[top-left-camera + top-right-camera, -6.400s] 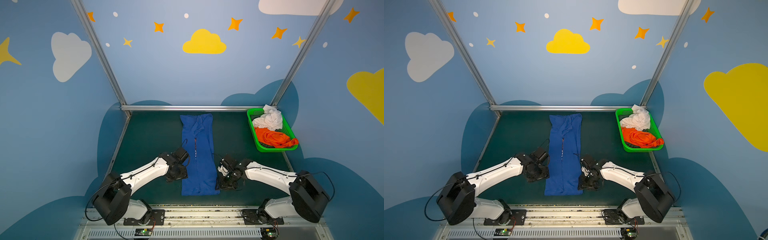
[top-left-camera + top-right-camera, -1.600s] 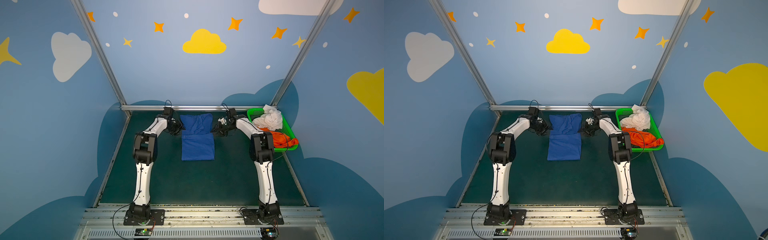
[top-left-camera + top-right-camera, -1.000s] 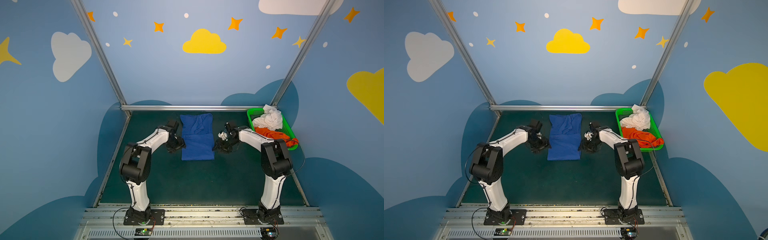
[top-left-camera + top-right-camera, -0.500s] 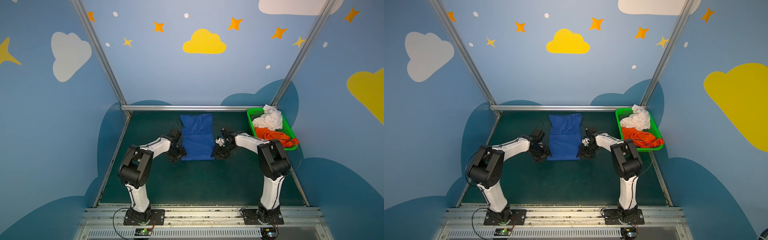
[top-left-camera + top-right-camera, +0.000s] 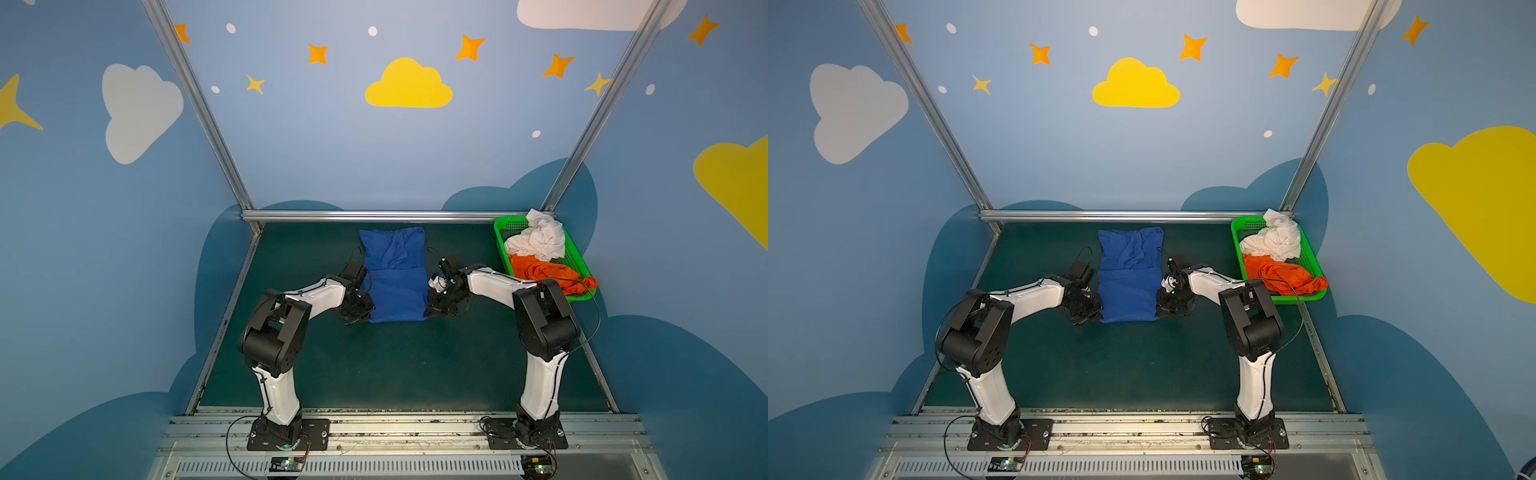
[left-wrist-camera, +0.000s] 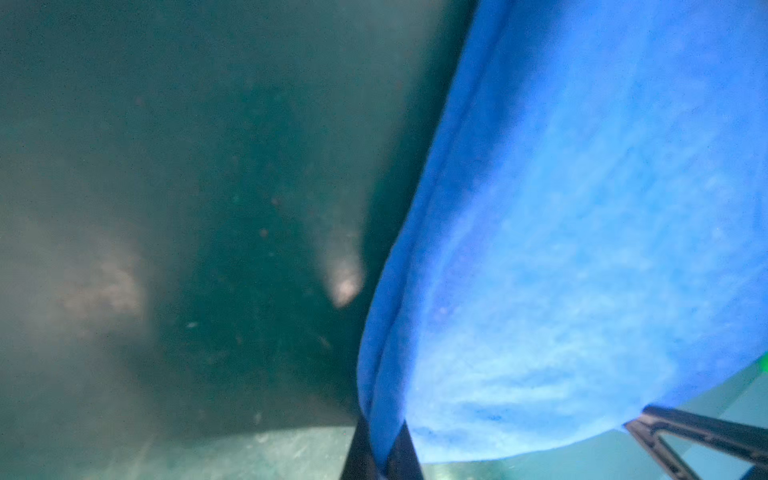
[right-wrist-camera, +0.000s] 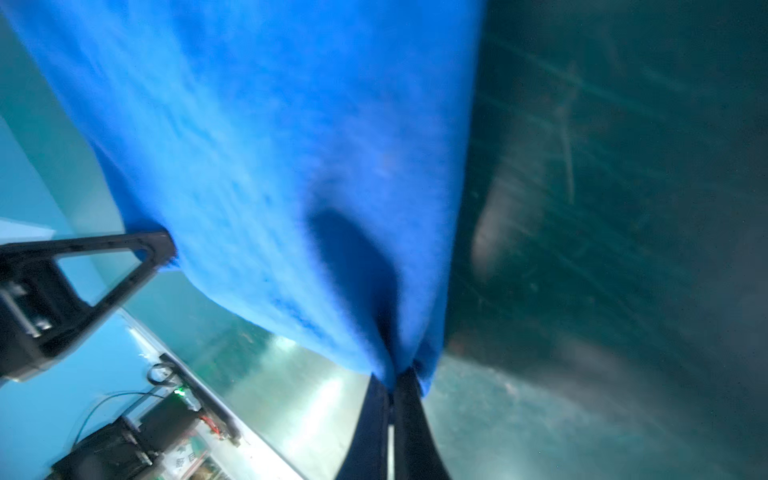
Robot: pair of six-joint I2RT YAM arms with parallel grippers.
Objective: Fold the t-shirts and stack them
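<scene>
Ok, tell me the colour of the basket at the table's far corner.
The basket is bright green, clearest in a top view.

Plain blue shirt (image 5: 395, 286); white shirt (image 5: 538, 241); orange shirt (image 5: 544, 272); green mesh basket (image 5: 576, 260).

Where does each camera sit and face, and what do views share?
Both top views: high at front, looking down; left arm, right arm, blue shirt, green basket.
Left wrist: on left arm, looking along left gripper, shut on blue shirt's edge.
Right wrist: on right arm, along right gripper, shut on same shirt.
Shared: blue shirt in all.
</scene>
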